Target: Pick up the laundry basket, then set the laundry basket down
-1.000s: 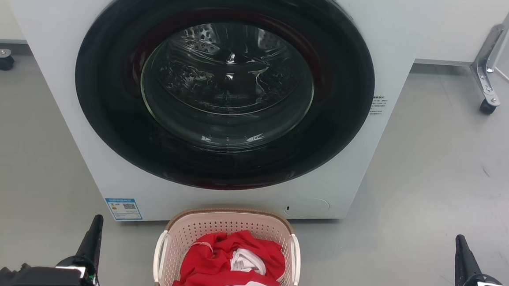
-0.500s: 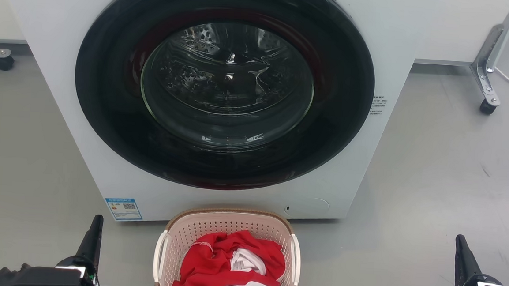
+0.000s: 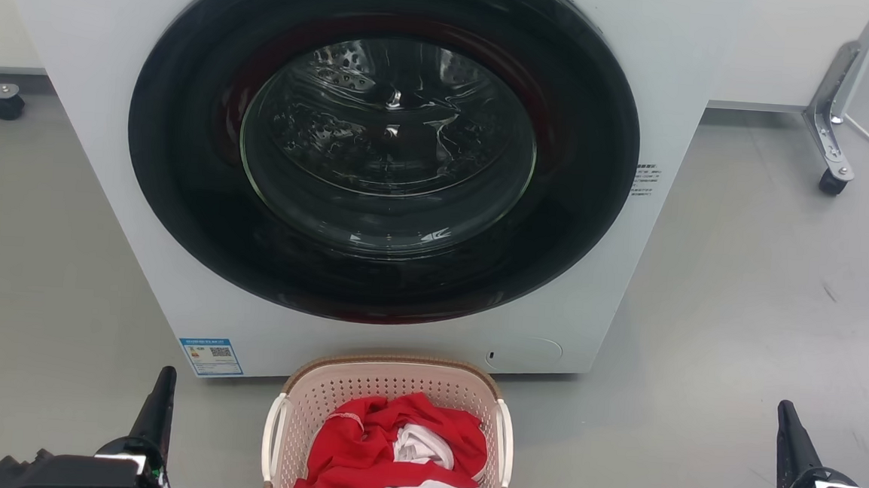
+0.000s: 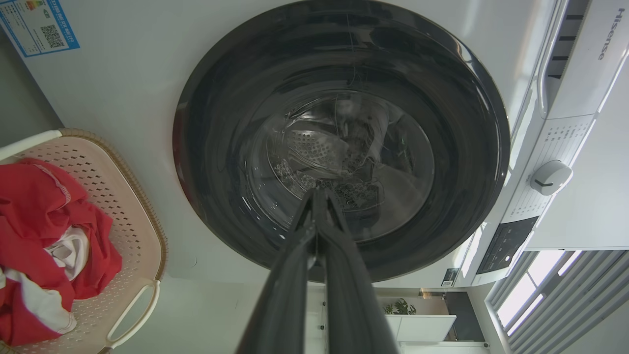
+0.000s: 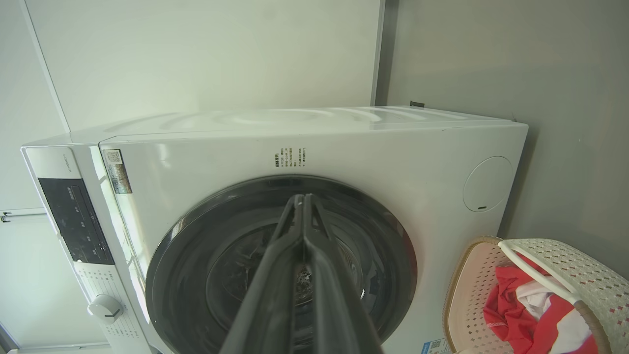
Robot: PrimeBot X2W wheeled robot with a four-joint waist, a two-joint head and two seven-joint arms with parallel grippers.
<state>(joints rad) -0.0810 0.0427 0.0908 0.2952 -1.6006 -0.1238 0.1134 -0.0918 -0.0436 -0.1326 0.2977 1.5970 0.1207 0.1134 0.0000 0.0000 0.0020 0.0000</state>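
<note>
Pink plastic laundry basket (image 3: 388, 383) sits on the grey floor (image 3: 738, 330) just before the washing machine (image 3: 672, 62), red-and-white clothes (image 3: 361, 451) inside. Left gripper (image 4: 317, 194) and right gripper (image 5: 302, 197) flank it, apart from it, fingers pressed together, empty.

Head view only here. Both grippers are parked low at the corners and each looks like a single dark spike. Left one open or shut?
Observer: Shut. In the left wrist view the left gripper closes to a single point and holds nothing.
Operator: Right one?
Observer: Also shut and empty. The right wrist view shows the right gripper closed, aimed at the washer door.
Operator: The top of the washer is cut off for me. What's up there?
Observer: A dark control panel with a white dial beside it, along the top of the front.
</note>
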